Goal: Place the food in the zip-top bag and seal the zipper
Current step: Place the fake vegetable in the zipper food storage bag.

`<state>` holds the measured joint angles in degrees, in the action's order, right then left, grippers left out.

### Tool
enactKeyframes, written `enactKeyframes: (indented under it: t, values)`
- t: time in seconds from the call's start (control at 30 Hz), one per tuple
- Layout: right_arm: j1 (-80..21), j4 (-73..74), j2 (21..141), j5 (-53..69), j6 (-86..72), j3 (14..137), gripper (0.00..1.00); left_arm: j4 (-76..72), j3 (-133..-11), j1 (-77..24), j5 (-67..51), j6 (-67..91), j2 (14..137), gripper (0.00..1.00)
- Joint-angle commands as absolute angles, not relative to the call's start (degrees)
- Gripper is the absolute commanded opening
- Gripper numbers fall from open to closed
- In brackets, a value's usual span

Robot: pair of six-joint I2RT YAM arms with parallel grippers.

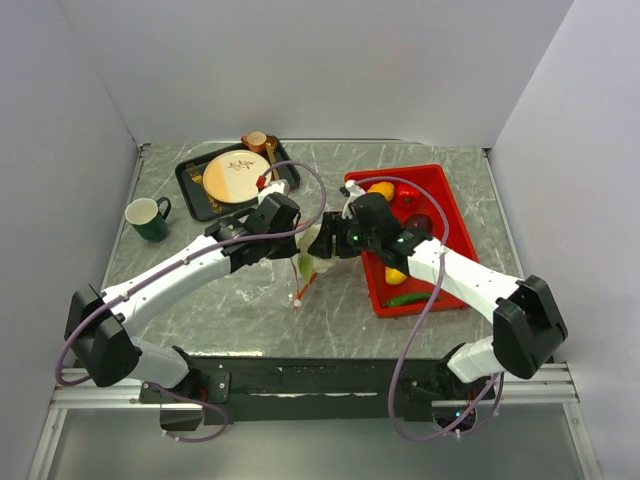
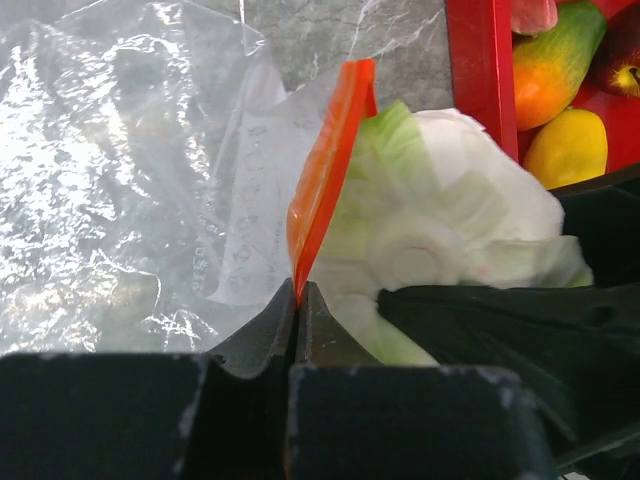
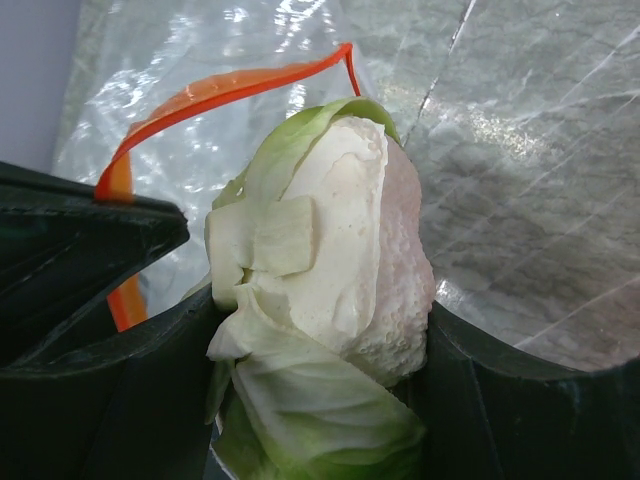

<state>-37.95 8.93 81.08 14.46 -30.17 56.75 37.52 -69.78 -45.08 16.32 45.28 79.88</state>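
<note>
Pinching the zipper: the left gripper (image 2: 298, 300) has its fingers pressed together on the lower end of the zipper (image 2: 325, 170), which rises from them as an upright orange-red strip.
Right gripper: the right gripper (image 3: 315, 340) clamps the cauliflower (image 3: 320, 250) between its two dark fingers, with the green leaves towards the camera.
Cauliflower: held above the table (image 1: 200, 310), just beside the zipper and at the bag's mouth; whether any part is already inside cannot be told.
Zip-top bag: the zip-top bag (image 2: 120, 150) lies clear and crinkled on the marbled table between the two arms, its mouth lifted and bowed open into a loop in the right wrist view.
Other food: the yellow mango (image 2: 567, 148), red-green mango (image 2: 555, 65), orange (image 1: 381, 188), red pepper (image 1: 407, 195), dark purple fruit (image 1: 420, 222) and green chili (image 1: 407, 298) lie in the red tray (image 1: 440, 190), right of the bag.
Far left: a beige plate (image 1: 237, 175) sits on a black tray (image 1: 195, 185), with a green mug (image 1: 150, 218) nearby.
</note>
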Motion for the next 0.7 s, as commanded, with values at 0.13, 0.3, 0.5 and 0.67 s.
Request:
enactKeyframes:
  t: [0.13, 0.3, 0.5, 0.67]
  values:
    - [-43.3, 12.0, 84.3, 9.1, -26.2, 64.7, 0.47, 35.9, -72.4, -44.8, 15.1, 45.5, 78.4, 0.01]
    - [-44.1, 9.5, 84.9, 11.6, -27.0, 63.9, 0.48, 35.3, -72.1, -44.8, 15.2, 45.9, 77.3, 0.02]
    - [-44.1, 8.2, 86.7, 13.5, -28.2, 63.5, 0.57, 35.0, -72.2, -44.9, 15.4, 46.5, 75.4, 0.01]
    - [-44.1, 12.5, 87.7, 11.4, -27.5, 66.7, 0.83, 35.7, -72.7, -44.9, 16.6, 46.4, 74.2, 0.04]
